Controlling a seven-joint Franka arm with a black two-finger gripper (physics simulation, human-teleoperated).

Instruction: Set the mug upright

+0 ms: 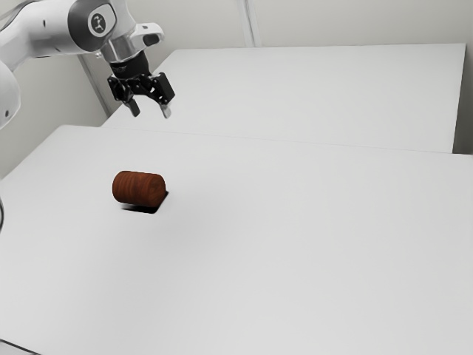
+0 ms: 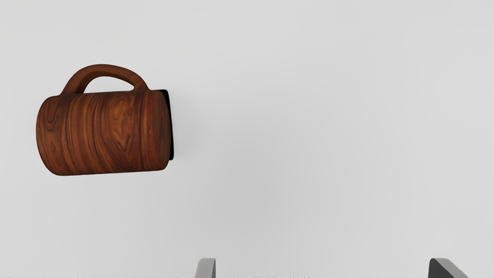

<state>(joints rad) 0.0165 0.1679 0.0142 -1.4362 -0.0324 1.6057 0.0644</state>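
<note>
White table (image 1: 295,259): the mug (image 1: 139,189) lies sideways, at six o'clock from my wide, empty gripper (image 1: 150,113) (exterior view); righting, I judge, remains.

Mug (image 1: 139,189) Is Lying on Its Side on Table (image 1: 295,259)

The mug is resting toward the exterior view's left, its closed end facing the exterior view's right. The gripper (image 1: 150,112) is hanging above the table, well apart from the mug. In the wrist view, the handle (image 2: 102,70) is projecting from the side away from the fingertips. A second flat surface (image 1: 310,96) is lying behind the table.
</note>
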